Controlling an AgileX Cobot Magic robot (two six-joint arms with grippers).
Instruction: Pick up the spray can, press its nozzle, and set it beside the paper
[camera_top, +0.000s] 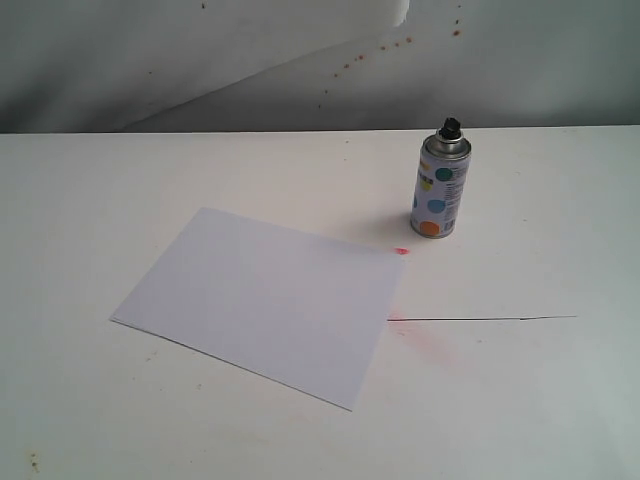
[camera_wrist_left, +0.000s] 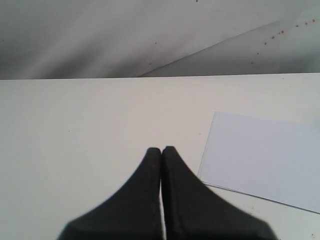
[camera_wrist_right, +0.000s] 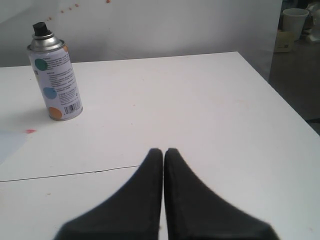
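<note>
The spray can (camera_top: 438, 190) stands upright on the white table, right of centre toward the back, white with coloured dots and a silver top. Its black nozzle (camera_top: 451, 128) sits on the dome. The can (camera_wrist_right: 55, 82) and nozzle (camera_wrist_right: 41, 29) also show in the right wrist view, well ahead of my right gripper (camera_wrist_right: 163, 150), which is shut and empty. The paper (camera_top: 262, 300) lies flat left of the can, a short gap between them. My left gripper (camera_wrist_left: 161, 149) is shut and empty, with the paper (camera_wrist_left: 262, 159) off to one side. Neither gripper appears in the exterior view.
A small pink paint spot (camera_top: 402, 250) lies between can and paper, with a faint pink smear (camera_top: 430, 340) nearer the front. A thin dark seam (camera_top: 480, 319) runs across the table. The back wall (camera_top: 300, 60) carries orange-red specks. Beyond the table's side edge stands a white cup (camera_wrist_right: 295, 20).
</note>
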